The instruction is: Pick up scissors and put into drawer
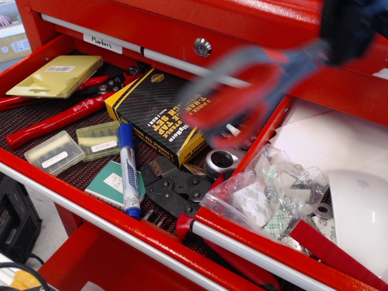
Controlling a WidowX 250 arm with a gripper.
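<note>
Pinching blurred scissors (242,91), hand (348,27) above drawer (327,142); plastic bag (267,194) inside.

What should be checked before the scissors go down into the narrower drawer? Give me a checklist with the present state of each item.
1. Scissors off the wide drawer's clutter: ok, they hang in the air, motion-blurred.
2. Gripper shut on the scissors: cannot tell, it is a dark blur at the top right.
3. Scissors fully over the narrower drawer: not ok, the handles hang over the divider and the black box.
4. Drawer open: ok, its white paper bottom shows.
5. Free landing spot: ok, bare paper behind the plastic bag and the white object.
</note>
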